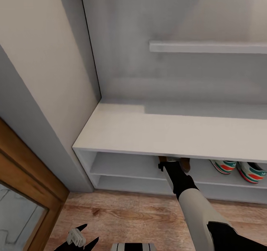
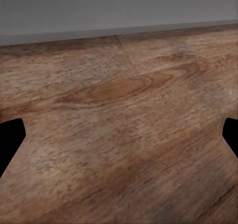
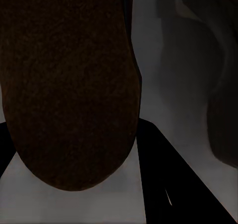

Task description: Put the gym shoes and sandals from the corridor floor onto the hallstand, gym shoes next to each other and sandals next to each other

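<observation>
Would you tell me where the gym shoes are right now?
In the head view, the gym shoes sit side by side on the hallstand's upper open tier, at the right, beyond the right gripper.

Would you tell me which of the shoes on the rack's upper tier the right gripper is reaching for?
The brown sandal, left of the two gym shoes, sits right at the right gripper; the green-striped sneakers lie farther right.

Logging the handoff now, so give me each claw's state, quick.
Left claw: open, empty, over the corridor floor.
Right claw: reaching into the hallstand's upper tier beside a sandal; open or shut cannot be told.
</observation>
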